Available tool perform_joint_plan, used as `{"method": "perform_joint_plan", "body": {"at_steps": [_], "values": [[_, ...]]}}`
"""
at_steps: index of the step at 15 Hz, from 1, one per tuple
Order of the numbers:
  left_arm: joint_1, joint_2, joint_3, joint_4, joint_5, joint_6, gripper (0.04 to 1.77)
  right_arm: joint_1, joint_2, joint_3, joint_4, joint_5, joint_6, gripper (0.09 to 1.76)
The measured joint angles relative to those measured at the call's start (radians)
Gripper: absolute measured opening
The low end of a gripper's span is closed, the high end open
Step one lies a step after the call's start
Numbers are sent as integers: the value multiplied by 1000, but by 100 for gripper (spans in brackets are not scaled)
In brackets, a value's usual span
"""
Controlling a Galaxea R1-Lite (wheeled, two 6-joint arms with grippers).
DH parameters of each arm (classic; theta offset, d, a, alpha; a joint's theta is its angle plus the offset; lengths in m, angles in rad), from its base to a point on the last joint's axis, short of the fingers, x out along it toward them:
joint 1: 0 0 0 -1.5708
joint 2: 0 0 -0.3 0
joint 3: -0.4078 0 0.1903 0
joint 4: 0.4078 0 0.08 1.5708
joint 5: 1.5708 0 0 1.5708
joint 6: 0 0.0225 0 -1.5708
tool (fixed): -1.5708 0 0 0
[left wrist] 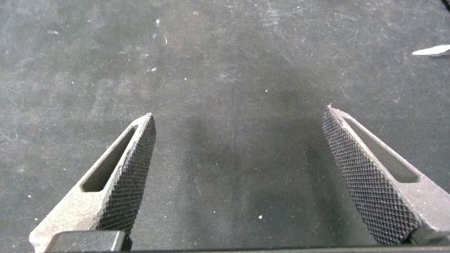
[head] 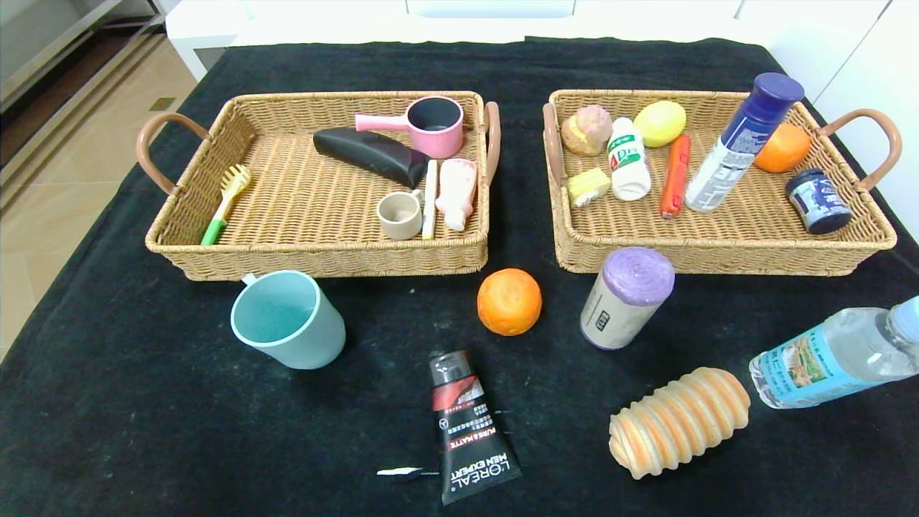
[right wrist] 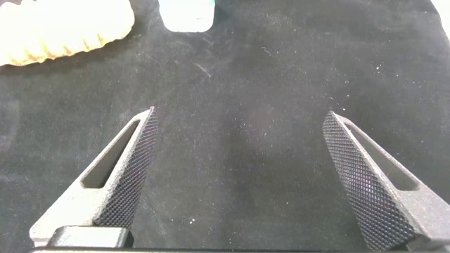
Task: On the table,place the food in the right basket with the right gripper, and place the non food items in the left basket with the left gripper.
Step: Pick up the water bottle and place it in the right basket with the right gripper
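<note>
Both end effectors, left (left wrist: 239, 176) and right (right wrist: 239, 176), stand wide and empty over the surface (head: 143, 431). Bread (head: 678, 421) likely light, soft: grip across its middle. Tube (head: 470, 431) pliable: grip mid-body.

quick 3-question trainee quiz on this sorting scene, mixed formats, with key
1. True or false: the orange on the cloth lies between the teal cup and the purple-lidded canister.
2. Which basket holds the pink saucepan? A) left basket B) right basket
3. Fill in: the ridged bread roll lies beside the water ___.

Key: 1 true; 2 A; 3 bottle.
</note>
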Motion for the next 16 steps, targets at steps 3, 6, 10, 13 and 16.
{"method": "perform_joint_plan", "body": {"at_steps": [3, 6, 10, 13, 16], "values": [[-1, 5, -60, 10, -34, -2, 172, -1, 14, -82, 5, 21, 49, 171], [-3, 87, -177, 1, -131, -5, 172, 3, 95, -210, 25, 109, 47, 171], [-79, 303, -307, -100, -187, -7, 172, 7, 231, -321, 23, 244, 37, 171], [-214, 462, -378, -166, -199, -3, 172, 8, 326, -384, 19, 356, 34, 171], [-371, 590, -438, -175, -196, -1, 172, 8, 441, -418, -56, 417, 32, 171]]}}
